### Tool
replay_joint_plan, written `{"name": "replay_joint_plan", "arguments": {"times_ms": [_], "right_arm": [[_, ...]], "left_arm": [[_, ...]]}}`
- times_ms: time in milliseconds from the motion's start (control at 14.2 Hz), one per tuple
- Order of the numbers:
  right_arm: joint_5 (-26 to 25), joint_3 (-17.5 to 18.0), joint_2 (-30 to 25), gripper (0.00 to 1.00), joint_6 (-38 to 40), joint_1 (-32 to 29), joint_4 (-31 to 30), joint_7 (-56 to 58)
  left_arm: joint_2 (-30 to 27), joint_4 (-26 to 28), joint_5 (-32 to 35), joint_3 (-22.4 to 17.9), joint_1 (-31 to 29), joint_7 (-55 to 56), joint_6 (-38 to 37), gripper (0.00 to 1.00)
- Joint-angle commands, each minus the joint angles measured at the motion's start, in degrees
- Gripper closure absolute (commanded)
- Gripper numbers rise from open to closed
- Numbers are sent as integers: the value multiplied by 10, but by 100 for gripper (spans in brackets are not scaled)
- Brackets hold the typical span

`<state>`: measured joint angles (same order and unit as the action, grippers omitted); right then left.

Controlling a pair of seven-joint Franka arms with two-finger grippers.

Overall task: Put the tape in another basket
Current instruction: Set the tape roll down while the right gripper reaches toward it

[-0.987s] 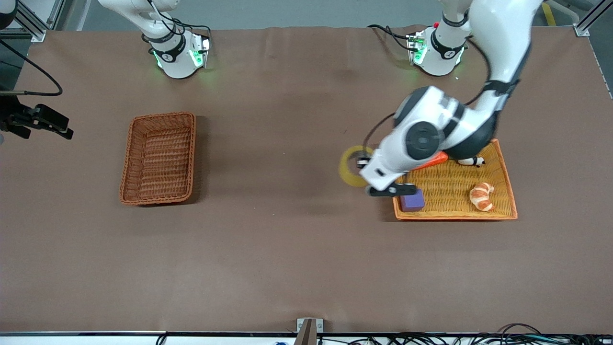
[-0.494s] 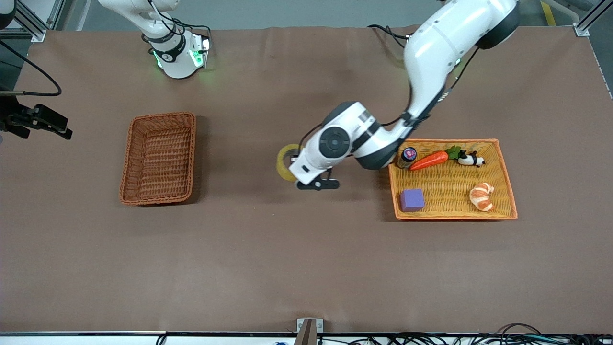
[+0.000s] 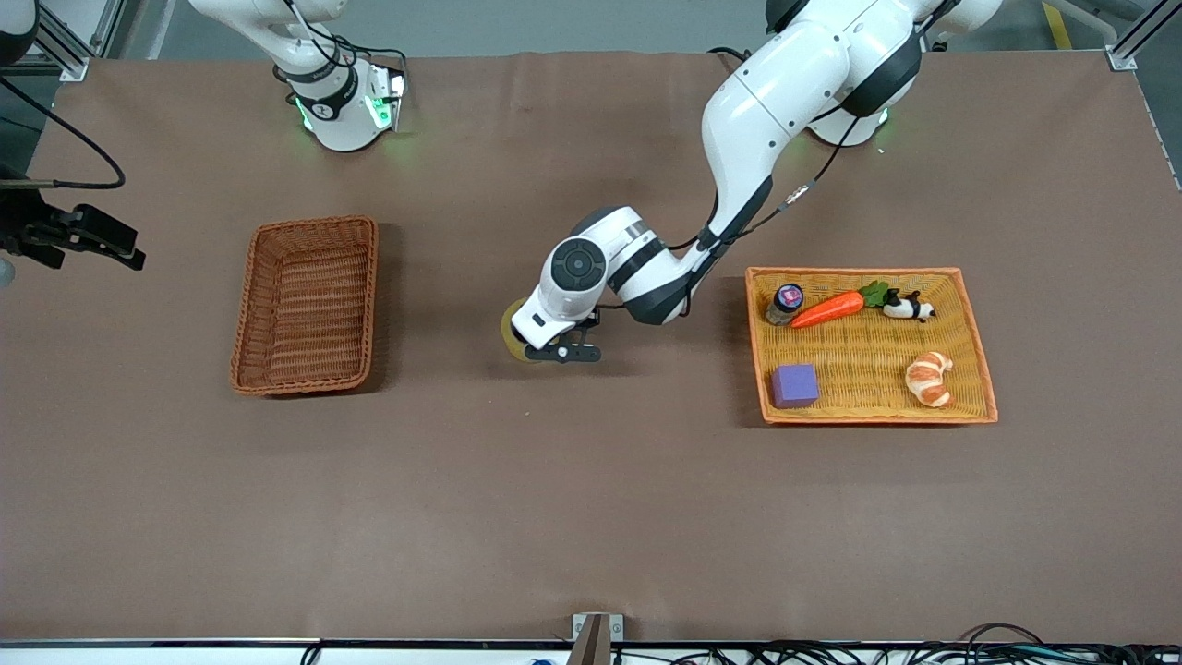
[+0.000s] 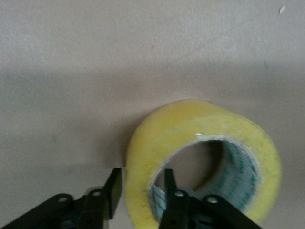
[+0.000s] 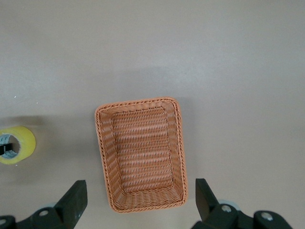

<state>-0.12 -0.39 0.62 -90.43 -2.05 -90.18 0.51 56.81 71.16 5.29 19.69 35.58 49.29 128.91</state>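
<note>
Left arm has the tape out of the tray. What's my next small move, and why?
Probably finish letting go of the tape. The left gripper is opening to leave the tape on bare table, between tray and basket. The right gripper hangs open above the basket.

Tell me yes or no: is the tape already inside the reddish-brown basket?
No: the left gripper is letting go of the tape on bare table, while the basket toward the right arm's end holds nothing.

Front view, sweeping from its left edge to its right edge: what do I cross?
right gripper → basket → tape being released by left gripper → tray holding purple cube, carrot, croissant.
</note>
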Motion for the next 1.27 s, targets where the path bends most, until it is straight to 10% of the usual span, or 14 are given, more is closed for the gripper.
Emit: {"name": "replay_joint_plan", "arguments": {"times_ms": [0,423,846,1199], "right_arm": [[6,7,-5,0,-10,-3,-12,2],[17,105,-3,0,-46,2,-78,-9],[14,244,49,0,-282,33,-237,-246],[1,251,172,0,-411,125,-260,-359]], "left_arm": [[-22,-8,6,-4,-6,33,-12,0],[-157,3,7,5,-92,25,-158,0],[-308,61,12,11,-210,-27,-261,0],[-474,188,8,-62,-230,-144,-276,0]]}}
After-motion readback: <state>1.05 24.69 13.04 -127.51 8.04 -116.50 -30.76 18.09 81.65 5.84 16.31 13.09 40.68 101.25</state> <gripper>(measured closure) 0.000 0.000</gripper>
